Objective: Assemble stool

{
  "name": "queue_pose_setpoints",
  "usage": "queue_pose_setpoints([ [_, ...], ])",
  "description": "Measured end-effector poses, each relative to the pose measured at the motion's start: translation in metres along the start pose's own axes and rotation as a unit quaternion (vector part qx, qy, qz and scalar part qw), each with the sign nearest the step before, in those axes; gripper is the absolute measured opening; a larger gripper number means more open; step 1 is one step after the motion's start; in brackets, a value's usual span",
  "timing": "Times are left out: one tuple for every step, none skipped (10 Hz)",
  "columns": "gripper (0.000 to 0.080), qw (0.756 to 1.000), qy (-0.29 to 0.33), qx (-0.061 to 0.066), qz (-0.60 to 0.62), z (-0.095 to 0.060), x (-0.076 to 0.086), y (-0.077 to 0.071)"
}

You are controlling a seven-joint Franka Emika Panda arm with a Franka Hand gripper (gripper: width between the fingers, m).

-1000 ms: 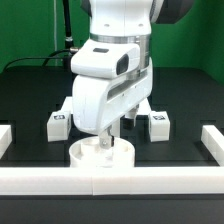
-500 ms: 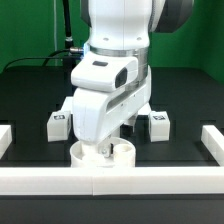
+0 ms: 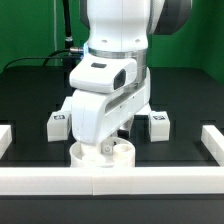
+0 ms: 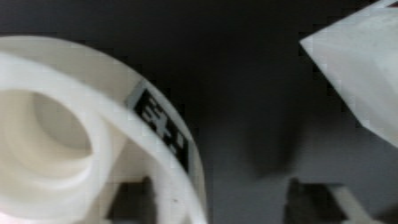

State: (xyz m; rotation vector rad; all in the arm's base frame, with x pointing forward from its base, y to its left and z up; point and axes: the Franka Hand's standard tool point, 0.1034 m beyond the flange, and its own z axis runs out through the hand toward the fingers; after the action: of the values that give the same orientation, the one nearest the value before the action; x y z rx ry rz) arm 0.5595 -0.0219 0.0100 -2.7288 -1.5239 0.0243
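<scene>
The round white plastic seat (image 3: 124, 154) lay on the black table (image 3: 30, 100) beside the long white border rail (image 3: 150, 180), under the arm (image 3: 105, 90). The tool (image 4: 217, 192) was closing astride its rim; closing off-centre could shove the seat or miss.

A robotics lab bench: black tabletop (image 3: 25, 100), green backdrop (image 3: 30, 30) at 12 o'clock, white border rail (image 3: 150, 183) at 6 o'clock, tagged leg (image 3: 58, 124).

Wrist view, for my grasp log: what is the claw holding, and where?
Nothing: the claw is closing astride the rim of the seat, unclamped.
</scene>
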Motion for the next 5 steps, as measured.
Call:
queue_pose_setpoints([
  [0.0251,1.000,0.000,0.000,0.000,0.0001,0.0000,0.0000],
  [0.0079,1.000,0.000,0.000,0.000,0.0001,0.0000,-0.0001],
  [0.0027,1.000,0.000,0.000,0.000,0.0000,0.0001,0.0000],
  [0.0027,1.000,0.000,0.000,0.000,0.0000,0.0001,0.0000],
  [0.0027,1.000,0.000,0.000,0.000,0.0000,0.0001,0.0000],
])
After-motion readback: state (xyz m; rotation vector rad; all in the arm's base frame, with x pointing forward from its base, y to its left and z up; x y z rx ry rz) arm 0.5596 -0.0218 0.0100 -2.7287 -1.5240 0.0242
